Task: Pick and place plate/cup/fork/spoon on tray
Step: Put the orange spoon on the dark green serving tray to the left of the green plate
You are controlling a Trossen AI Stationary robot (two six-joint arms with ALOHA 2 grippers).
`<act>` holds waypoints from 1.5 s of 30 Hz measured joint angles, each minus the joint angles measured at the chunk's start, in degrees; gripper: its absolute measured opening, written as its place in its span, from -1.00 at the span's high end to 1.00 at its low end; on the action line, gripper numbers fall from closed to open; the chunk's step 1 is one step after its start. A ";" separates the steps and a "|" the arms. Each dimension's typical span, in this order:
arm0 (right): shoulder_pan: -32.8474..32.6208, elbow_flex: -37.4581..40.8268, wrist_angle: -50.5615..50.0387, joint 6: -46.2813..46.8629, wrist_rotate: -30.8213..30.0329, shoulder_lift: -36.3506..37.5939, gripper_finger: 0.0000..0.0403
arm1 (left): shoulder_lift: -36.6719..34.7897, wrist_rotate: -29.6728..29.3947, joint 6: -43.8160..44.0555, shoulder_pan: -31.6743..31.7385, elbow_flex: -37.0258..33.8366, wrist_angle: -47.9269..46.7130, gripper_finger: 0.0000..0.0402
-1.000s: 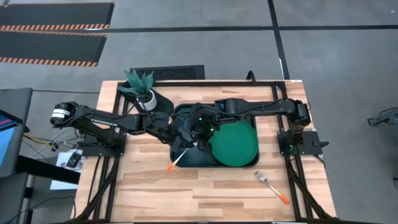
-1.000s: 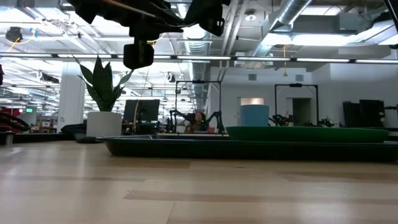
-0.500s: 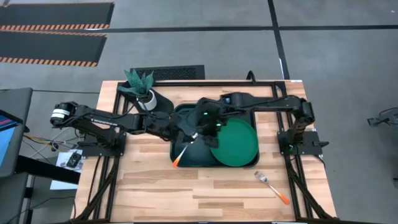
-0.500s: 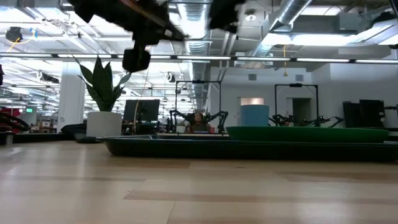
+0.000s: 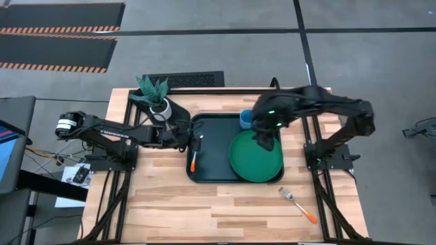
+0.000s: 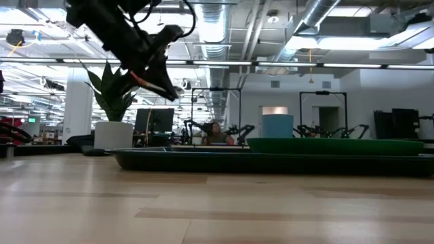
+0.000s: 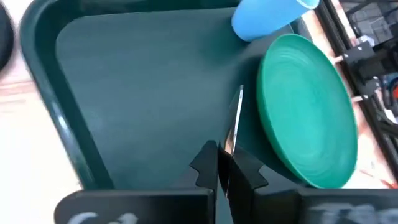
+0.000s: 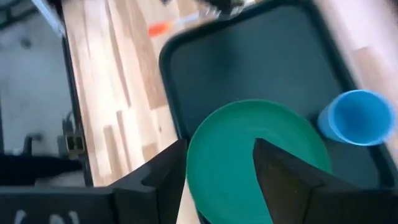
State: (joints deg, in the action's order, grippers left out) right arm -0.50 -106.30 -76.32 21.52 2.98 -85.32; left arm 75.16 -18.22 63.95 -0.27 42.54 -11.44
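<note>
Your left gripper [image 5: 193,144] fingers pinch orange-handled metal spoon [image 5: 194,158] over dark rectangular tray [image 5: 211,153] edge; right gripper [image 5: 264,141] fingers spread above round green plate [image 5: 255,158].

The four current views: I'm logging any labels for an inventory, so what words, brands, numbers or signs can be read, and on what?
None can be read.
The tray, plate, cup and fork show no markings.
Left wrist view: pale marks on the dark gripper body at the picture's bottom edge, too blurred to read.
Low view: distant room signs, too small to read.
</note>
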 joint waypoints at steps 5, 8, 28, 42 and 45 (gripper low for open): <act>-3.93 -0.02 0.08 5.06 -5.37 5.40 0.03 | 0.00 -2.55 -0.03 -0.04 -5.77 8.43 1.00; -6.27 0.00 0.05 7.16 -9.32 7.30 0.05 | 0.00 -2.71 -0.05 0.47 -9.53 14.07 1.00; -13.35 0.07 -0.09 10.99 -13.64 5.79 0.11 | 15.05 2.55 -0.02 4.35 -11.83 32.27 1.00; -16.45 0.09 0.01 11.53 -13.66 3.87 0.15 | 21.00 1.41 1.08 4.35 -11.86 35.11 0.98; -16.43 0.09 0.01 11.55 -13.68 3.77 0.15 | 21.11 1.05 1.66 4.37 -11.85 35.06 0.94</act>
State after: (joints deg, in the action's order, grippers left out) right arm -16.93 -106.21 -76.31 33.07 -10.70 -81.55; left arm 96.27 -17.18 65.60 4.10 30.69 23.63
